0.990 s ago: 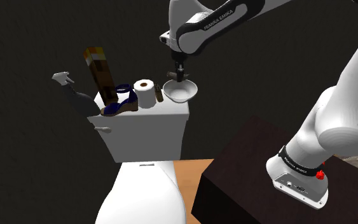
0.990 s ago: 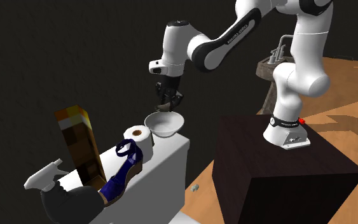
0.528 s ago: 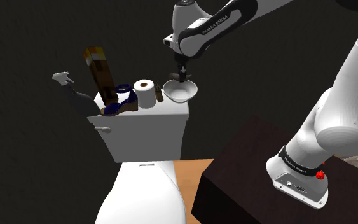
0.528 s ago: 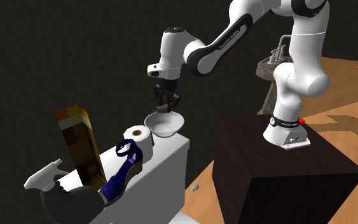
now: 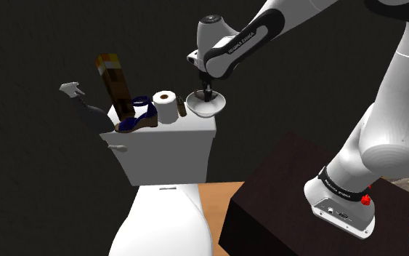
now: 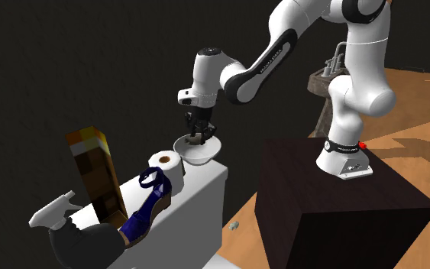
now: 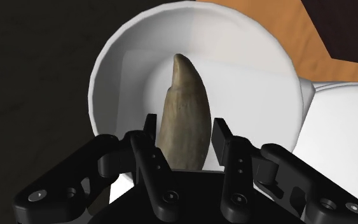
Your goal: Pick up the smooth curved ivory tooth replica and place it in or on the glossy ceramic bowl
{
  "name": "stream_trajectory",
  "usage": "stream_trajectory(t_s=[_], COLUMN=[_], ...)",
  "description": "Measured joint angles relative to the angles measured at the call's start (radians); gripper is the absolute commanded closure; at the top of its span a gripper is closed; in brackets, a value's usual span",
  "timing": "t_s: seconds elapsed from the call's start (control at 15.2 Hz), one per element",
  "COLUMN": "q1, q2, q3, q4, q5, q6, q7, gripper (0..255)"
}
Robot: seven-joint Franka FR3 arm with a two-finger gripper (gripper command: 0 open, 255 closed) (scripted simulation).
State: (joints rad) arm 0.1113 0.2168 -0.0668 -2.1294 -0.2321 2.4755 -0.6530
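A curved, pointed, beige-brown tooth is clasped between my black fingers; its tip points into the white bowl just beyond it. My gripper is shut on the tooth and hangs inside the rim of the bowl, which stands at one end of the white toilet tank. Seen from the second exterior view, the gripper dips into the bowl and the tooth shows as a small dark shape between the fingers.
On the tank beside the bowl stand a toilet paper roll, a blue sandal and a tall brown box. A spray bottle sits past the box. The dark stand is below right; the toilet seat lies below the tank.
The gripper has come down with the tooth, from just above the bowl to inside its rim. The arm's forearm has swung lower. Nothing on the tank has moved.
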Motion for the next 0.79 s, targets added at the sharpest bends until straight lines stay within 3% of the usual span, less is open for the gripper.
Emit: stream_trajectory(t_s=[0.46, 0.53, 0.79], q1=[0.000, 0.000, 0.000], q2=[0.010, 0.010, 0.010], q3=[-0.001, -0.001, -0.001], q4=[-0.005, -0.005, -0.005], q5=[-0.003, -0.003, -0.003], q6=[0.015, 0.015, 0.015], q7=[0.004, 0.004, 0.004], gripper=[255, 0, 0])
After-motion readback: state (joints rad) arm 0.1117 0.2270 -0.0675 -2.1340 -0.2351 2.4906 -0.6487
